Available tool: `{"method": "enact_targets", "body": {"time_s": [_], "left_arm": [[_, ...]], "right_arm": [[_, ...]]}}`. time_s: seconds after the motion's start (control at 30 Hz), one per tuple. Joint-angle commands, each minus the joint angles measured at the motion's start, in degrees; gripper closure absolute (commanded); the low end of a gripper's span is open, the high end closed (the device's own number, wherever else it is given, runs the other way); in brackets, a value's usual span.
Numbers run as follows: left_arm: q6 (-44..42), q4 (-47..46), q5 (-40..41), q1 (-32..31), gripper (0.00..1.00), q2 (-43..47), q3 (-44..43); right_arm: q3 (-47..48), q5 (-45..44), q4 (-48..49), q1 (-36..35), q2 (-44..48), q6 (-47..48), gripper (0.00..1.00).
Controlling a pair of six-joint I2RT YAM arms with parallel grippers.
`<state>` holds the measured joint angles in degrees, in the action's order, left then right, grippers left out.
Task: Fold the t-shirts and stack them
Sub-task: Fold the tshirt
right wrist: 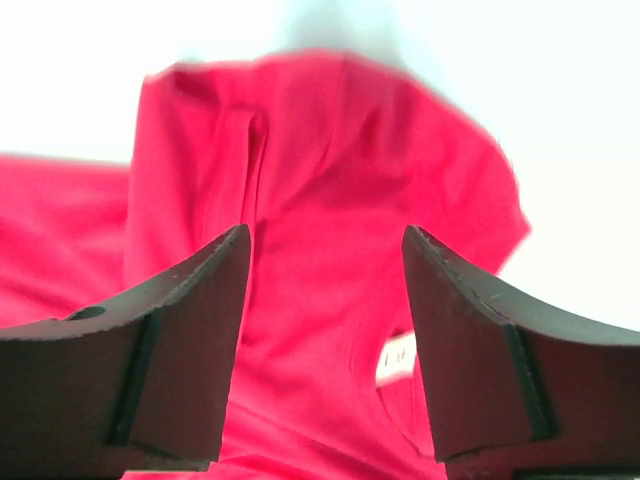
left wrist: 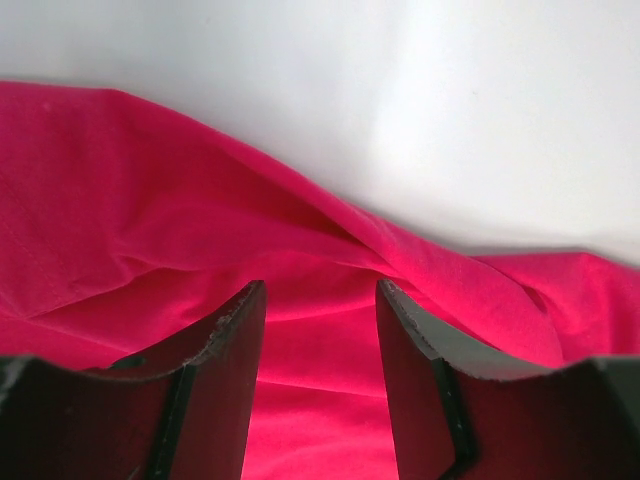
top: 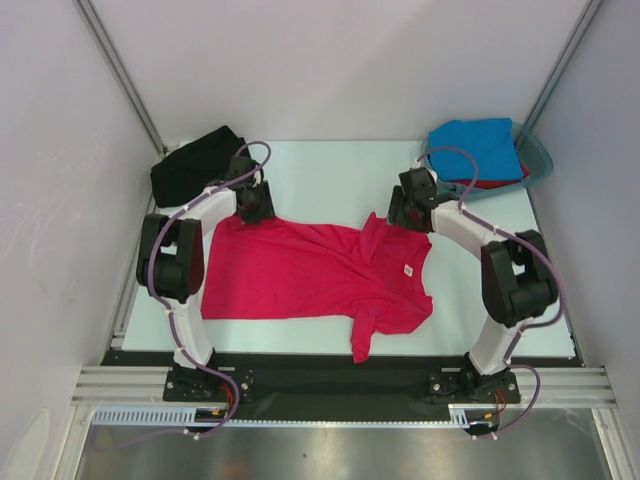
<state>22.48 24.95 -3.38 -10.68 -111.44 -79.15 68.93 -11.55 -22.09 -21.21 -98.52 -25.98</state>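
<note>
- The pale table [top: 330,165] is bearing all the cloth.
- The crimson-pink t-shirt [top: 300,275] is lying spread and unfolded across the table's middle, with a flap of cloth turned over at its far right edge.
- The black t-shirt [top: 190,165] is lying folded at the far left corner.
- The teal tub [top: 541,150] is sitting at the far right corner, holding the blue t-shirt [top: 480,148] on top of the red t-shirt [top: 505,183], which is showing only an edge.
- The left gripper [left wrist: 320,290] is hanging over the pink shirt's far left edge, fingers partly spread, clamping nothing.
- The right gripper [right wrist: 325,235] is hanging over the turned flap, fingers wide apart, gripping nothing.
- The white neck label [right wrist: 398,358] is showing just beside the right gripper's fingers.
</note>
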Motion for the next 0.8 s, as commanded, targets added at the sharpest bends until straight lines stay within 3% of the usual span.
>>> {"method": "enact_targets", "body": {"time_s": [0.0, 0.23, 0.43, 0.77], "left_arm": [[0.5, -0.7, -0.6, -0.8, 0.46, 3.3, 0.8], [0.3, -1.0, -0.1, -1.0, 0.46, 3.2, 2.2], [0.3, -1.1, -0.3, -1.0, 0.46, 2.5, 1.6], [0.0, -0.9, -0.1, -1.0, 0.46, 2.1, 1.5]], "right_arm": [[3.9, 5.6, 4.1, 1.2, -5.4, 2.4, 0.34], [6.7, 18.0, 10.7, 2.1, -9.7, -0.7, 0.44], [6.3, 22.1, 12.1, 3.4, -10.6, -2.0, 0.51], [6.1, 23.4, 12.1, 3.9, -12.1, -2.2, 0.53]]}}
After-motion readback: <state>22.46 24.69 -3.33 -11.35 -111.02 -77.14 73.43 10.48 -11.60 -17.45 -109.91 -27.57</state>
